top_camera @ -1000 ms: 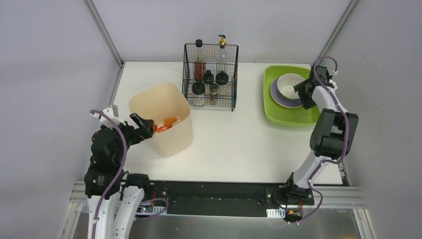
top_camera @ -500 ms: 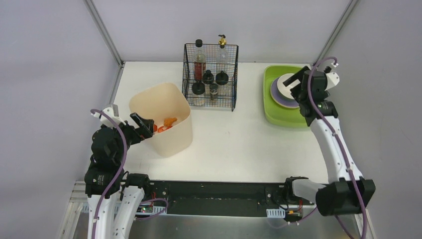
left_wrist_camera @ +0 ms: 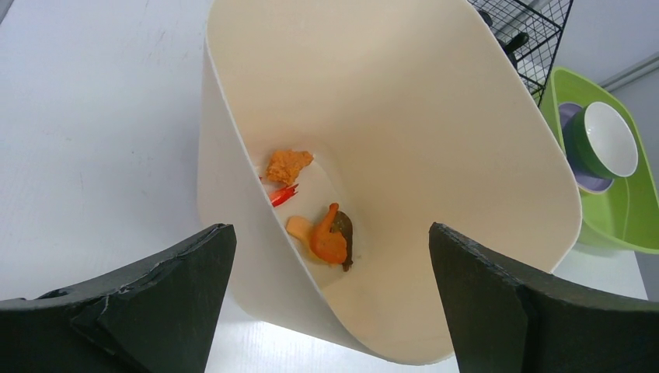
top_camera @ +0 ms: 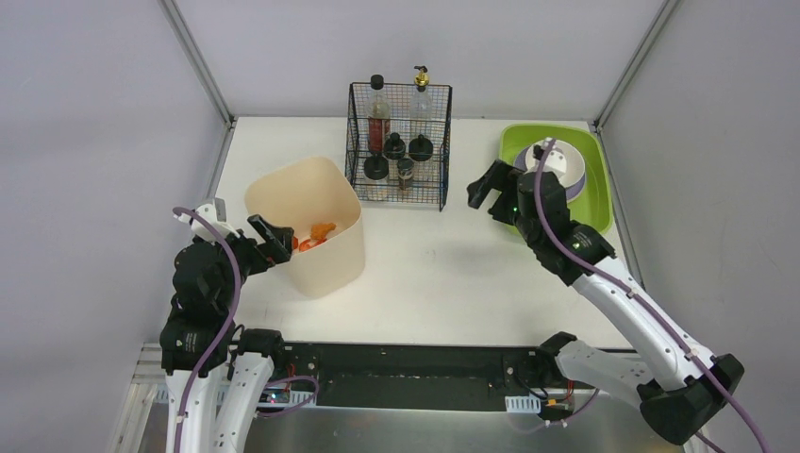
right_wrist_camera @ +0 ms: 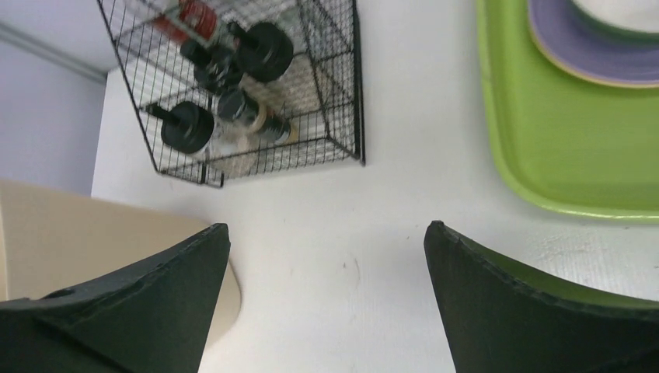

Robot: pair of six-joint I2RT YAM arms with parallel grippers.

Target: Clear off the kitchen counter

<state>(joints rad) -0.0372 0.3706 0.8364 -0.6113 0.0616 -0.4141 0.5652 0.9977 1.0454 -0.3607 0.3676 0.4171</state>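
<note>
The kitchen counter [top_camera: 443, 264] is a white tabletop. A cream bin [top_camera: 307, 226] stands at its left with orange food scraps [left_wrist_camera: 322, 233] inside. My left gripper [top_camera: 271, 242] is open and empty at the bin's near-left rim. My right gripper [top_camera: 488, 189] is open and empty, hovering over the counter between the black wire rack [top_camera: 399, 144] and the lime-green tub [top_camera: 557, 184]. The tub holds a bowl [top_camera: 563, 162] on a purple plate [right_wrist_camera: 594, 50]. In the right wrist view the counter [right_wrist_camera: 342, 280] lies bare between the fingers.
The wire rack [right_wrist_camera: 241, 85] at the back centre holds several bottles and jars. Grey walls and metal rails frame the counter. The arm bases sit on a black bar [top_camera: 406, 373] at the near edge.
My right arm has swung left, away from the bowl in the green tub, out over the counter near the rack. The left arm has not moved.
</note>
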